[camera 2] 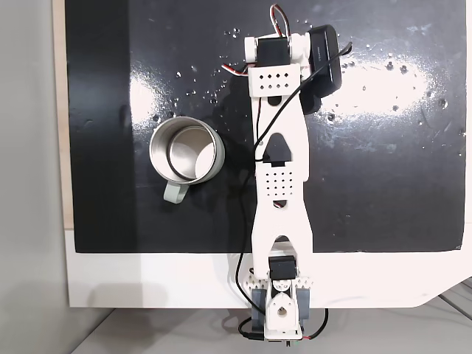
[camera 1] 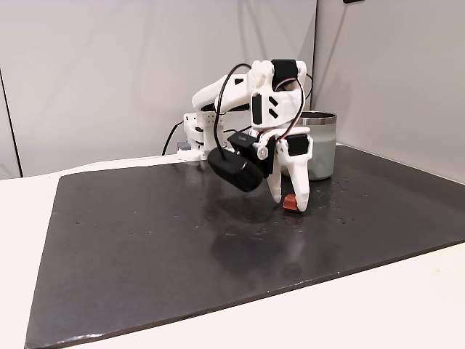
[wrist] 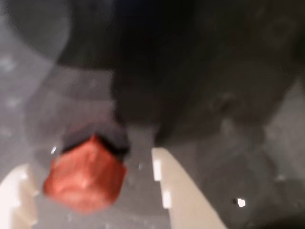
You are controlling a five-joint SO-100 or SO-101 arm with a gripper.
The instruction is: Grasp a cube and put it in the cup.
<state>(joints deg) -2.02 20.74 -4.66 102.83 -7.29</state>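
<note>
I see fingers (camera 1: 288, 202) lowered to black mat (camera 1: 145, 240) on counter (camera 1: 407, 305), spread apart, straddling cube (camera 1: 290, 203). Wrist view: cube (wrist: 85, 174) lies on mat between white fingertips, nearer left one; contact unclear through blur. Cup (camera 2: 186, 155) stands upright, well apart, left of arm (camera 2: 280, 162) from above.

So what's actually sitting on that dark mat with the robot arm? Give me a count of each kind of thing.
Cube, reddish-brown: 1
Cup, grey-green with a steel rim: 1
Total: 2 things on the mat, with the gripper down around the cube.
</note>
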